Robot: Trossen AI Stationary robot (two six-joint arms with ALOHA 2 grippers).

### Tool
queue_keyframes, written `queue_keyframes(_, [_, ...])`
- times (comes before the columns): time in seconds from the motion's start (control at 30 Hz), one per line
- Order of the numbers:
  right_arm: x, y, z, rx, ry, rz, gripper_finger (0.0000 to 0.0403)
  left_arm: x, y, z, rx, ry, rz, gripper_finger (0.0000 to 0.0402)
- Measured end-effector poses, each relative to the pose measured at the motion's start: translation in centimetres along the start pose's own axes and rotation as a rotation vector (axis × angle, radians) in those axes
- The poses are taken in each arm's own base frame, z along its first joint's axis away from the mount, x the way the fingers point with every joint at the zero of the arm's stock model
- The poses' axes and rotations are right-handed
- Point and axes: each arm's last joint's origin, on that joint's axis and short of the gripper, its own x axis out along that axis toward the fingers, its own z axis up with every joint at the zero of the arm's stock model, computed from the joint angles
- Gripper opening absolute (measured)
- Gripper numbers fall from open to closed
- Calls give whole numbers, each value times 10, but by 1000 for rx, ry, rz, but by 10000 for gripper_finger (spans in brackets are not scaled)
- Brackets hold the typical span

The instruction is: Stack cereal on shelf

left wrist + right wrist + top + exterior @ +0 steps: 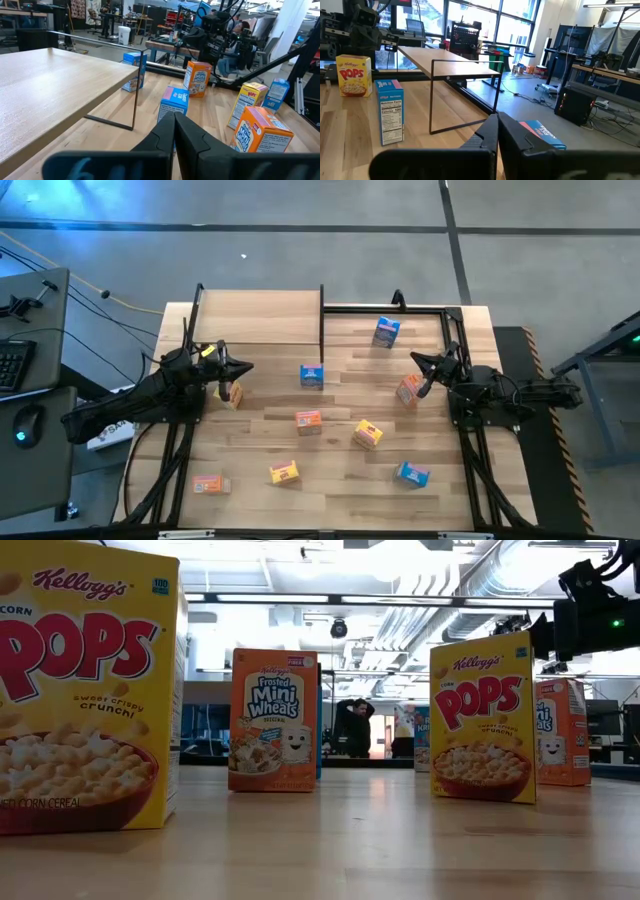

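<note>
Several small cereal boxes stand scattered on the table: a blue one near the shelf's corner post, a blue one at the far side, orange ones, yellow ones. The shelf is a light-wood board on thin black posts at the table's far left, its top bare. My left gripper hovers shut just near of the shelf, touching nothing. My right gripper hovers shut above the orange box on the right, also touching nothing.
Another box stands beside the left arm, and a blue box sits near the table's near right corner. A black frame runs along the far edge right of the shelf. The right arm shows high in the low view.
</note>
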Motion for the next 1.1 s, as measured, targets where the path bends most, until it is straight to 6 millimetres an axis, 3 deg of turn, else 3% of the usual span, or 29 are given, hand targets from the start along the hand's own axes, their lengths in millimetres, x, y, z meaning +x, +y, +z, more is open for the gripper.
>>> queue_keyframes(0.17, [0,0,0,0,0,0,0,0,0,2,203,-24,11,3])
queue_keyframes(0.4, [0,0,0,0,0,0,0,0,0,2,228,-22,11,3])
queue_keyframes(0.67, [0,0,0,0,0,0,0,0,0,3,-153,-31,-1,3])
queue_keyframes(0.97, [0,0,0,0,0,0,0,1,0,11,-335,-99,-15,3])
queue_keyframes(1.1, [0,0,0,0,0,0,0,3,-2,16,-334,-133,-68,3])
